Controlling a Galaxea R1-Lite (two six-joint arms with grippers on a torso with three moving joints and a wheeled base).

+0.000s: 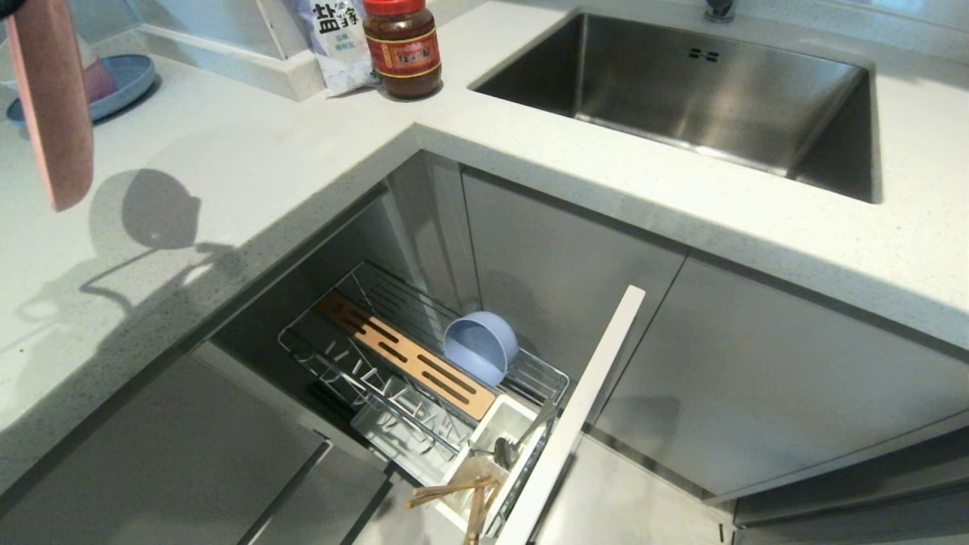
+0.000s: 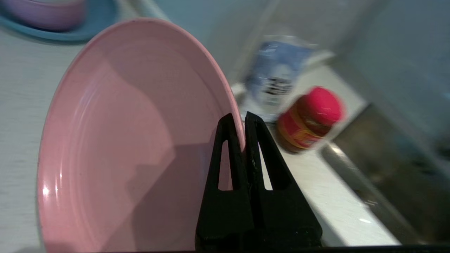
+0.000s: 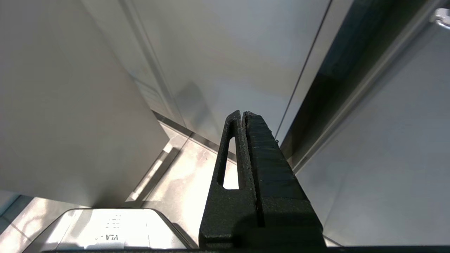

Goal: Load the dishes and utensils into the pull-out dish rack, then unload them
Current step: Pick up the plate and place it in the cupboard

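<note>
My left gripper [image 2: 242, 119] is shut on the rim of the pale-pink plate [image 2: 133, 140], which hangs on edge above the left counter; in the head view the plate [image 1: 51, 106] shows edge-on at the far left. The pull-out dish rack [image 1: 424, 378] stands open below the counter corner. The blue-grey bowl [image 1: 481, 347] lies on its side in the rack beside the slotted wooden block [image 1: 405, 354]. The white utensil cup [image 1: 492, 439] holds a steel spoon [image 1: 506, 450] and the wooden chopsticks [image 1: 462, 492]. My right gripper [image 3: 242, 114] is shut and empty, parked low by the cabinet fronts.
A red-lidded jar [image 1: 402, 47] and a salt bag [image 1: 337, 38] stand at the counter's back. The steel sink [image 1: 681, 91] lies to the right. A blue plate [image 1: 125, 79] with a pink bowl sits at the back left. The rack's white front panel [image 1: 575, 409] juts out.
</note>
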